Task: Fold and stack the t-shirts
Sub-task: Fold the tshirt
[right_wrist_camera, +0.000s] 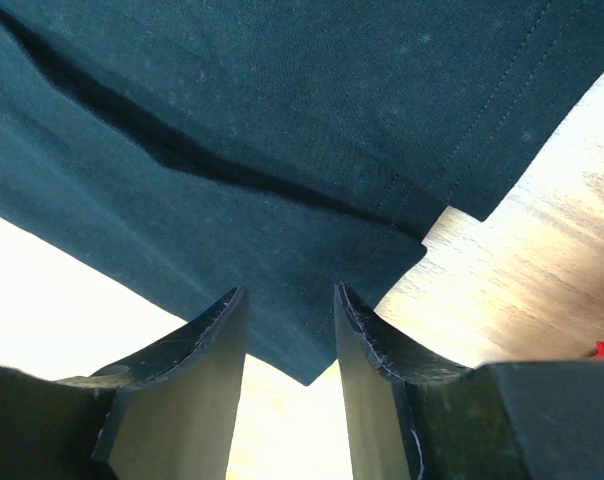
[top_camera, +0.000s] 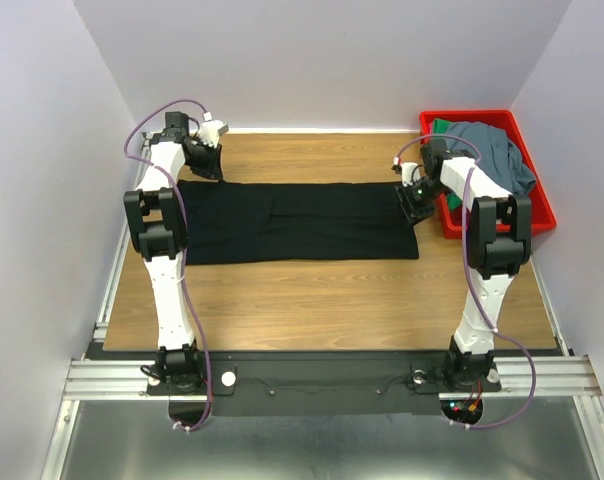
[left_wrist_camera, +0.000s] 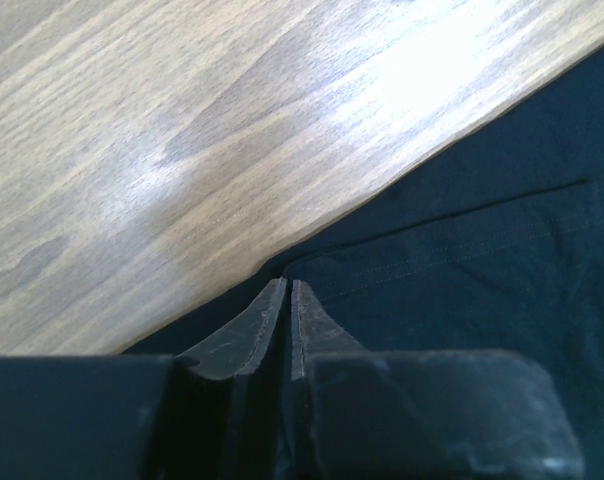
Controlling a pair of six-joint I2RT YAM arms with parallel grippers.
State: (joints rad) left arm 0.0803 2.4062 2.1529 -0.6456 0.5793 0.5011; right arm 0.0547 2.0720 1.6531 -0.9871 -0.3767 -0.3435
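Left wrist: left jaws near-closed, black t-shirt (left_wrist_camera: 462, 300) edge, grip unclear; right jaws apart.

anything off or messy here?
Nothing damaged or spilled. The grey-blue t-shirt lies crumpled in the red bin, the green t-shirt peeking out at its far-left corner. The black t-shirt lies flat on the table.
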